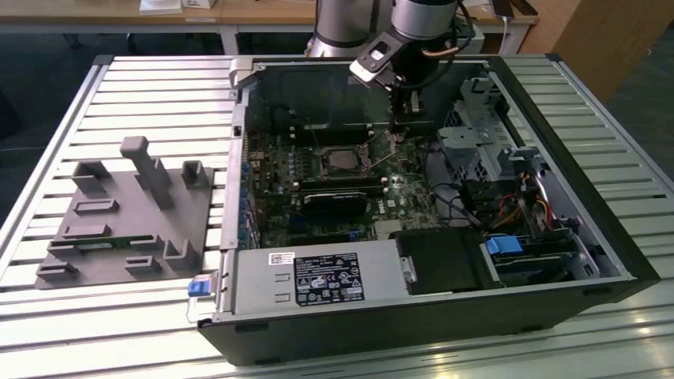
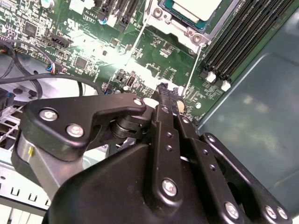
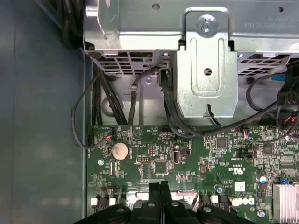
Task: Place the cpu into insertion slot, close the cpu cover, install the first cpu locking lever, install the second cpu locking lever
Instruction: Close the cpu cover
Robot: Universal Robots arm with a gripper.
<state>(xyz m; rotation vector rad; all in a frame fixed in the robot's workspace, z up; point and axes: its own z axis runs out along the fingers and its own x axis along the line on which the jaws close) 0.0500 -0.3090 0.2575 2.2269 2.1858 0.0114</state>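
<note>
**One closed hand low over the motherboard, cpu seated in its socket**

One arm reaches down from the far side into the open computer case (image 1: 421, 335), which lies on the slatted metal desk (image 1: 147, 95). In the exterior view, the hand (image 1: 395, 136) hangs just above the green motherboard (image 1: 406, 188). It is close beside the insertion slot (image 1: 339, 161), on that slot's side toward the exterior view's right.

In both wrist views the two black fingers press flat against each other, so the hand (image 3: 160, 185) is closed. Nothing can be seen pinched between them. In the second wrist view, the tip of the hand (image 2: 163, 88) points at a bare patch of board short of the socket.

The cpu (image 2: 191, 7) sits in the socket, its pale metal top facing up. The cpu cover (image 2: 180, 27) frames it with silver and seems to lie down over it, though the picture cuts off most of it. A thin silver locking lever (image 2: 192, 70) runs from the socket corner toward the fingertips, and a second locking lever (image 2: 138, 35) runs along the other side. I cannot tell whether either is latched.

A coin battery (image 3: 119, 150) lies on the board near the fingers in the first wrist view, below a metal drive cage (image 3: 205, 70). A grey fixture tray (image 1: 126, 213) rests on the desk at the exterior view's left, close beside the case.
</note>
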